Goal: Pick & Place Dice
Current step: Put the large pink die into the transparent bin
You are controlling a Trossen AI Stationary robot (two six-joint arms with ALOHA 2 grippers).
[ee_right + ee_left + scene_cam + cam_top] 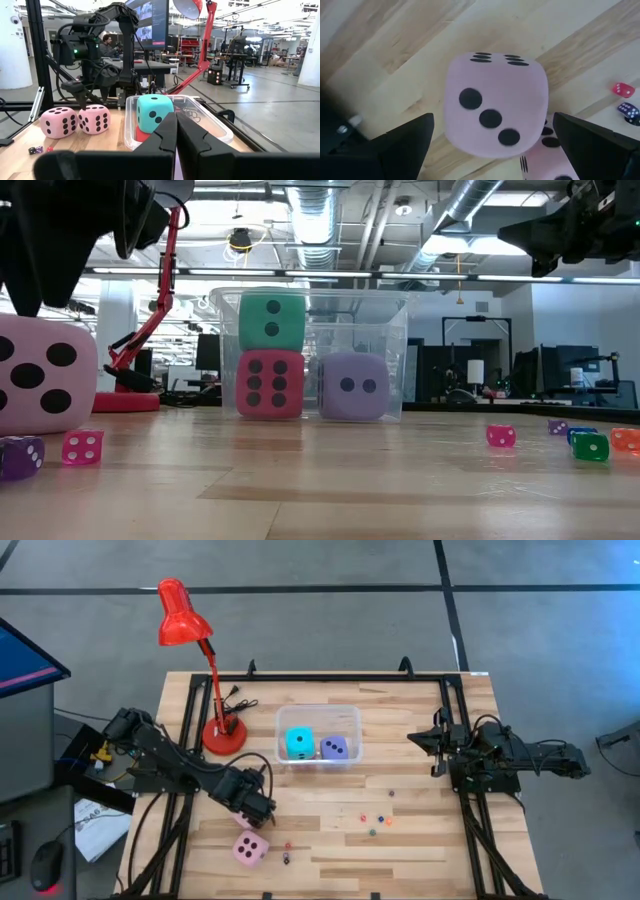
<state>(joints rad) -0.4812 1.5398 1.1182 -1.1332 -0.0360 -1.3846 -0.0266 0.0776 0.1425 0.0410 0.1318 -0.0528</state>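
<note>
- The dice are found in two groups: the cyan die (298, 743), the lavender die (335, 748) and the red die (269, 383) are already inside the clear bin (352, 716) at the middle of the desk (420, 840), the cyan one stacked on the red.
- Two pink dice are left outside, side by side near the desk's left front; one pink die (250, 849) is seen plainly from above, the other pink die (495, 102) is largely covered by the left arm.
- The left pincer (492, 145) is held wide open directly above the covered pink die, a finger on either side, with nothing gripped yet.
- The right pincer (176, 131) is kept fully closed and empty at the right of the desk.
- Three of five dice are judged placed; two remain.
- Tiny dice (590, 445) are scattered across the near boards.
</note>
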